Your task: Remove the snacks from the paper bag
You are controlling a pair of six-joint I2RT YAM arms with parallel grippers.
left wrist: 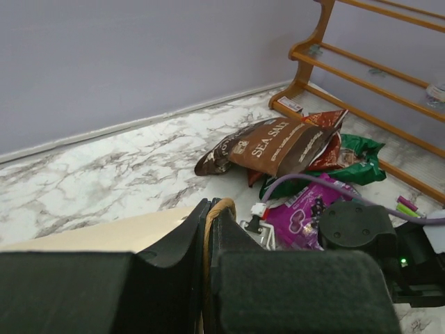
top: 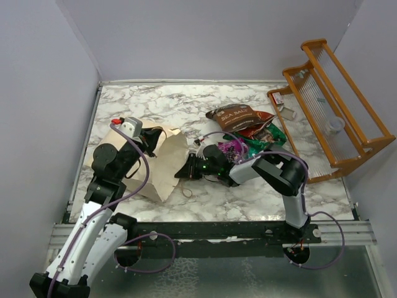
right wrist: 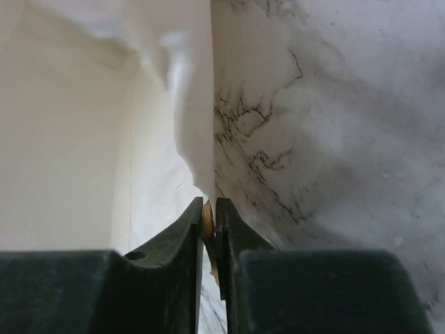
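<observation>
left gripper [left wrist: 214,206] is pinched tight on a tan strip of the paper bag [top: 162,167], either rim or cord, can't tell which. right gripper [right wrist: 209,209] has its jaws nearly together, clamped on a thin tan paper edge at the bag mouth. the bag lies on its side at 9 o'clock of the table [top: 186,102], mouth facing 3 o'clock. one loose cord loop [top: 186,192] lies at its 5 o'clock.

the snacks sit in a pile at 2 o'clock from the bag, already outside it. the right wrist view shows pale bag wall and no packet inside, so the bag is likely about empty.

handling: the bag is light, thin kraft that creases and will likely tear at the rim, so hold the folded rim or the cord root. packets are light, crinkly and slick, and the chips inside crush easily, so pinch the crimped end seam, not the belly.

counts:
- 1 paper bag
- 1 brown sea salt bag [top: 239,117]
- 1 orange-red bag [top: 259,126]
- green bag [top: 275,135], at least 1, maybe 2
- 1 purple packet [top: 232,148]
- 2 pens [left wrist: 409,206] at 3 o'clock of the purple packet
- 1 wooden rack [top: 338,105] at the table's 3 o'clock edge
</observation>
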